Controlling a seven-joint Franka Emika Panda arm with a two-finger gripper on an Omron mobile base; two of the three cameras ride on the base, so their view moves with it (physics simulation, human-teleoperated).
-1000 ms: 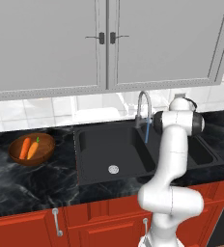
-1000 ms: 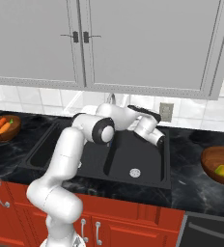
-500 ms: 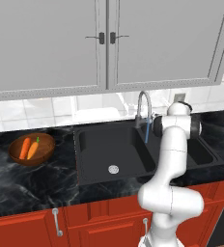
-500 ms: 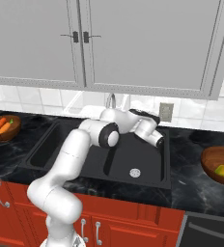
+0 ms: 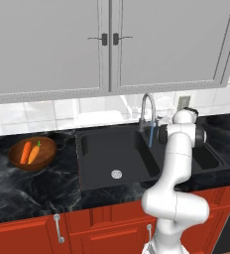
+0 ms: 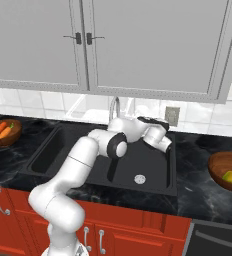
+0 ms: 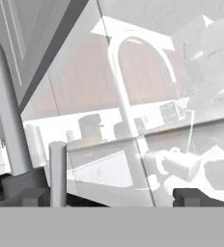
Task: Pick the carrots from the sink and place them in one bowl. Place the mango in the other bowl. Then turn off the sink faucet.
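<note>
A black marble countertop with white veins is carried by red lower cabinets; a black matte double-basin sink is set into its middle, and a slim silver gooseneck faucet is mounted at the back rim; a round brown wooden bowl is placed on the counter to the left of the sink, well apart from it; a second round brown wooden bowl is placed on the counter to the right of the sink.

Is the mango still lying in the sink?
No, the mango sits in the brown bowl on the counter to the right of the sink, whose basin holds no fruit.
</note>
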